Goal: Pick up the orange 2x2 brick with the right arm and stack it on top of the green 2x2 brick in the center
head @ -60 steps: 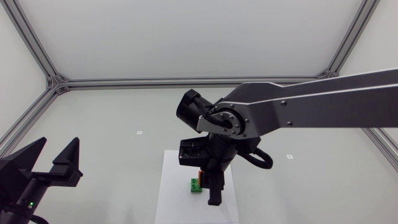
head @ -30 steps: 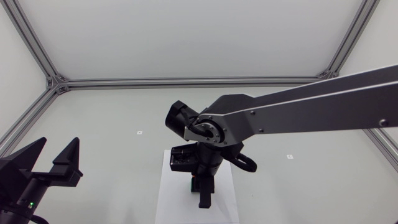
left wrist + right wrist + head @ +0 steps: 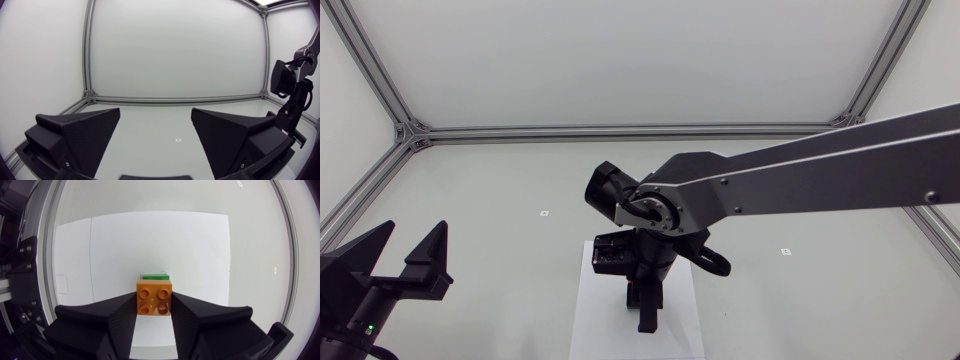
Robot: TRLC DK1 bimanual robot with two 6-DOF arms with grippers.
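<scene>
In the right wrist view the orange 2x2 brick (image 3: pixel 155 297) sits studs up between the fingers of my right gripper (image 3: pixel 155 306), which is shut on it. Just beyond and under it a thin edge of the green 2x2 brick (image 3: pixel 155 274) shows; whether the two bricks touch I cannot tell. From above, the right gripper (image 3: pixel 645 305) points down over the white sheet (image 3: pixel 592 322), with only a sliver of the orange brick (image 3: pixel 632 285) showing and the green brick hidden. My left gripper (image 3: pixel 412 236) stays open at the near left, nothing between its fingers.
The white sheet (image 3: pixel 190 245) lies flat in the table's middle. Small markers dot the table (image 3: pixel 544 213). An aluminium frame (image 3: pixel 620 131) runs around the table's edges. In the left wrist view the open left gripper (image 3: pixel 156 114) faces across the table, my right arm (image 3: pixel 292 95) off to its side.
The right arm swung left and lowered with the orange brick, covering the green brick from above. Over the last half second it barely moved. The left arm stayed still.
</scene>
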